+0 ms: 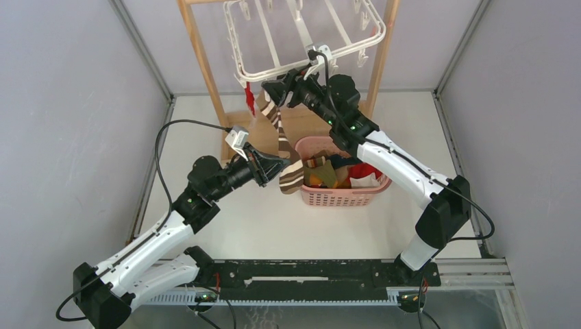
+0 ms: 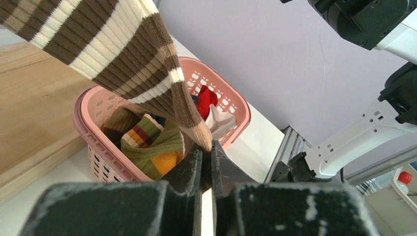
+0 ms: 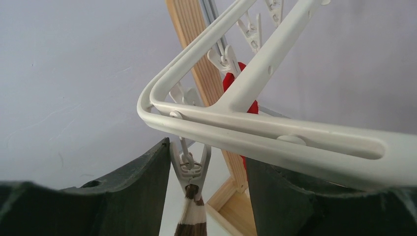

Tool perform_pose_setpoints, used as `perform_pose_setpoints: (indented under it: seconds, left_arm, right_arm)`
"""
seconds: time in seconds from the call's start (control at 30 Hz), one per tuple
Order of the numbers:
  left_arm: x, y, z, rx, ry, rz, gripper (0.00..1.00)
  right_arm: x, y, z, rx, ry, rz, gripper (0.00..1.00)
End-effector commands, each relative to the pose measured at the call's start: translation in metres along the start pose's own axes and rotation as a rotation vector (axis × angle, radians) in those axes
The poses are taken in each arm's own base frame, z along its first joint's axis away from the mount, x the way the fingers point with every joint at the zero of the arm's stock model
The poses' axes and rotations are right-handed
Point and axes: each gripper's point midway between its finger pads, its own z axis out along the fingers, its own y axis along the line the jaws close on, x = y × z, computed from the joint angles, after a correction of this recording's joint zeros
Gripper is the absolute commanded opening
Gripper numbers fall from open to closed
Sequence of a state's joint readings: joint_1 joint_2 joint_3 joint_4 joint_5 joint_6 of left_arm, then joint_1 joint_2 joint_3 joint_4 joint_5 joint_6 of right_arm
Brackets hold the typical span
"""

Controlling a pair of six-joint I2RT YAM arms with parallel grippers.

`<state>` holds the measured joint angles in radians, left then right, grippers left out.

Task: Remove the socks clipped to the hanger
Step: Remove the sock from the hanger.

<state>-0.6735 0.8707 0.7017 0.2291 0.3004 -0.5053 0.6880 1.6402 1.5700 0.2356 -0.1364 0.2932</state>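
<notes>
While my left gripper (image 2: 206,151) pinches the middle of the striped sock (image 2: 123,54) tight, the sock stretches up and far to its clip (image 3: 189,169) on the near-left corner of the hanger (image 3: 275,137). Right gripper (image 3: 206,158) is the closer one there, jaws wide, straddling that clip. Squeeze it, I reckon, and the sock comes free, hanging from my left gripper.

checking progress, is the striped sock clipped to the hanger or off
Clipped: a white clip under the hanger pinches the striped sock's top edge.
</notes>
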Motion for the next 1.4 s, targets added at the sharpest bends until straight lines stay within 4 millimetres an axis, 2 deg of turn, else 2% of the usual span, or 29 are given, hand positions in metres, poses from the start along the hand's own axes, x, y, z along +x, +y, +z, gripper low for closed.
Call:
perform_pose_setpoints:
  seconds: [0.0,0.2,0.47,0.57,0.67,0.7,1.23,1.3,1.33,1.37]
  left_arm:
    - [-0.032,-0.018,0.001,0.057,-0.075,0.045,0.0]
    - [-0.031,-0.018,0.001,0.057,-0.071,0.045,0.0]
    - [-0.031,-0.018,0.001,0.056,-0.075,0.045,0.0]
    - [-0.031,-0.017,0.001,0.054,-0.074,0.045,0.0]
    - [-0.031,-0.018,0.0,0.056,-0.076,0.045,0.0]
    - [-0.031,-0.018,0.0,0.055,-0.077,0.046,0.0]
    - [-0.036,-0.023,-0.001,0.073,-0.089,0.038,0.0]
    - [-0.04,-0.027,0.0,0.091,-0.098,0.031,0.0]
    - [-0.042,-0.029,0.0,0.098,-0.1,0.027,0.0]
    - [-0.044,-0.031,0.0,0.103,-0.103,0.026,0.0]
  right_arm:
    - [-0.047,0.016,-0.001,-0.048,-0.111,-0.007,0.63]
    - [-0.046,0.017,0.0,-0.056,-0.104,-0.004,0.53]
    - [-0.043,0.016,0.002,-0.067,-0.088,0.006,0.33]
    - [-0.041,0.016,0.003,-0.069,-0.082,0.008,0.24]
    - [-0.04,0.015,0.004,-0.069,-0.076,0.012,0.03]
    - [-0.039,0.015,0.004,-0.069,-0.074,0.013,0.01]
    - [-0.035,0.011,0.004,-0.067,-0.057,0.029,0.02]
    - [-0.035,0.011,0.003,-0.066,-0.055,0.029,0.04]
    - [-0.035,0.011,0.002,-0.067,-0.054,0.031,0.1]
    - [-0.036,0.01,0.002,-0.066,-0.054,0.031,0.21]
